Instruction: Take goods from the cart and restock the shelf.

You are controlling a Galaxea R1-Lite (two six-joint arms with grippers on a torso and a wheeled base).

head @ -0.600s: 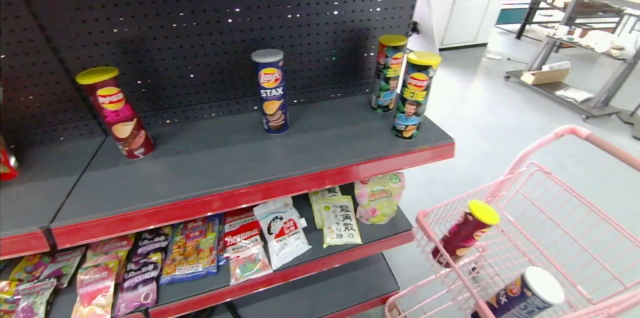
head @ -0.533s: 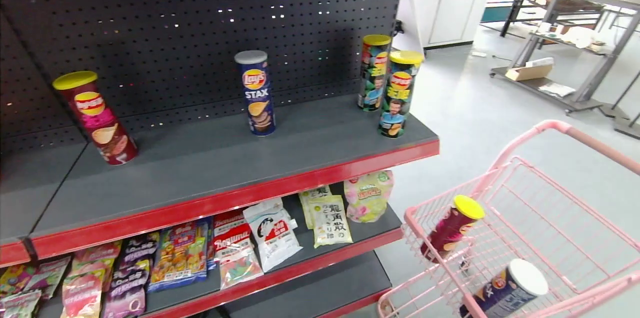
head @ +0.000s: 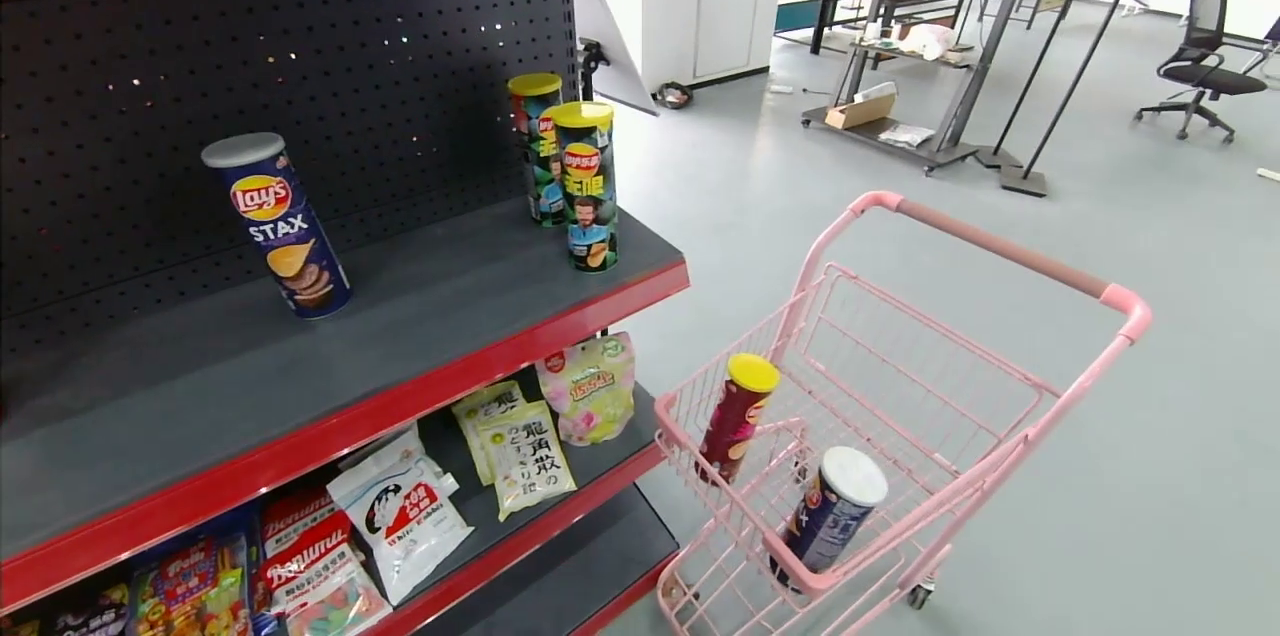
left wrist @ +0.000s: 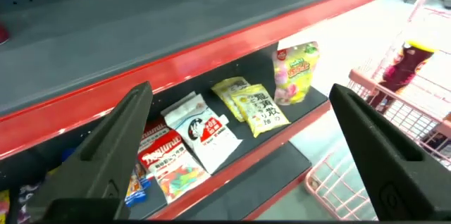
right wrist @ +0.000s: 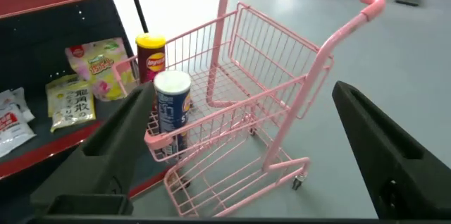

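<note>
Grey shop floor surrounds the pink cart (head: 1000, 248), and I see both grippers spread wide and empty: the right gripper (right wrist: 243, 86) faces the cart, the left gripper (left wrist: 241, 90) faces the shelf (head: 430, 306) just beside the cart. Two cans lean inside the cart at the end away from its handle, a yellow-lidded maroon can (head: 735, 416) and a white-lidded blue can (head: 830, 516).

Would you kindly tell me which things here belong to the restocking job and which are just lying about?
Job: pink cart; red can and blue can inside it; top shelf.
Lying about: snack bags on the lower shelf; cardboard box; office chair.
</note>
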